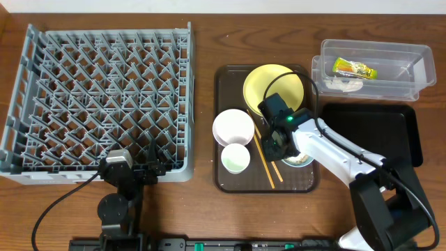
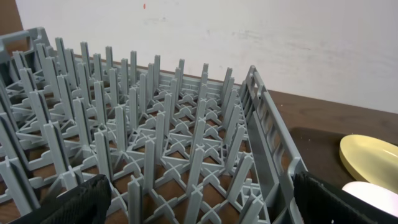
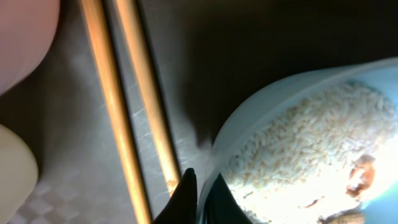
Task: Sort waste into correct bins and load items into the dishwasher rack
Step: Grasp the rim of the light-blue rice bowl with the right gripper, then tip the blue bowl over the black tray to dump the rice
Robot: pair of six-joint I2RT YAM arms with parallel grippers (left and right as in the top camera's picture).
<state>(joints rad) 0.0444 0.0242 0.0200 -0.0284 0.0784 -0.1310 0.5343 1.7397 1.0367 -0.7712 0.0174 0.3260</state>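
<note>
My right gripper [image 1: 279, 143] [image 3: 202, 190] is shut on the left rim of the light blue bowl [image 1: 298, 160] [image 3: 261, 106], one finger inside and one outside. The bowl holds rice-like food scraps [image 3: 298, 143]. The wooden chopsticks [image 1: 266, 166] [image 3: 112, 106] lie just left of it. On the same brown tray [image 1: 226, 183] sit the yellow plate [image 1: 268, 84], white bowl [image 1: 233, 127] and small white cup [image 1: 235, 159]. My left gripper [image 1: 153, 157] [image 2: 199, 202] stands open over the front edge of the dishwasher rack [image 1: 97, 97] [image 2: 155, 124], holding nothing.
At the back right, the clear tub [image 1: 418, 66] holds the snack wrapper [image 1: 354, 68] and white tissue [image 1: 341, 84]. The black tray [image 1: 376, 132] lies right of the brown tray, partly under my right arm. The rack's pegs stand bare.
</note>
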